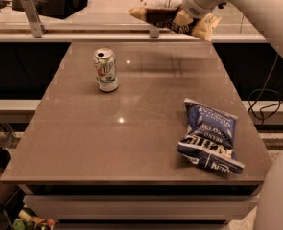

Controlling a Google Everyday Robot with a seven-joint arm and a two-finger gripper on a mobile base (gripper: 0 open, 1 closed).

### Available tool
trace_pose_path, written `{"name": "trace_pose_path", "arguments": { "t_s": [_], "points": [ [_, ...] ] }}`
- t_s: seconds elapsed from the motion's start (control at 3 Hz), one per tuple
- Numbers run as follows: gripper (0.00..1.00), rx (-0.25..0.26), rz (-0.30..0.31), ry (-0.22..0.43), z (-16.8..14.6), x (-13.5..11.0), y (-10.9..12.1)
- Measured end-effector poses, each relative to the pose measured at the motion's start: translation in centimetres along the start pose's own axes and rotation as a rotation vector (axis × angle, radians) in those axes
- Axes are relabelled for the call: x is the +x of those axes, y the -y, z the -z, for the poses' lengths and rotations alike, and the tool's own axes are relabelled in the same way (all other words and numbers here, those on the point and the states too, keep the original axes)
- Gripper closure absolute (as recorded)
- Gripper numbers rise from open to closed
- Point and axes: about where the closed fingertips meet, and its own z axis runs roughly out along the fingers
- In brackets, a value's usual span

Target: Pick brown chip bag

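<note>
Gripper (189, 17) clamps brown chip bag (161, 9), held in air over table (131, 147) far edge. On top: 1 can (105, 70) far-left, 1 blue bag (209, 137) by right edge; wide bare stretch between.

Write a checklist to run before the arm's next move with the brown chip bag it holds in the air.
1. Gripper shut on the crinkly brown chip bag, above the table's far edge: ok.
2. Bag clear of the brown tabletop: ok.
3. Green-and-white soda can upright, apart from the bag: ok.
4. Dark blue chip bag lying on the table's near right, away from the gripper: ok.
5. Grip firm enough to carry: cannot tell.
</note>
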Motion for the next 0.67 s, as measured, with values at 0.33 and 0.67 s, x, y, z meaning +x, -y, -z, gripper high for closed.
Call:
{"name": "trace_pose_path", "arguments": {
  "t_s": [0.33, 0.67],
  "points": [
    [1.0, 0.043, 0.014, 0.012, 1.45, -0.96, 1.32],
    [1.0, 0.073, 0.017, 0.019, 2.36, -1.48, 2.07]
  ]
}}
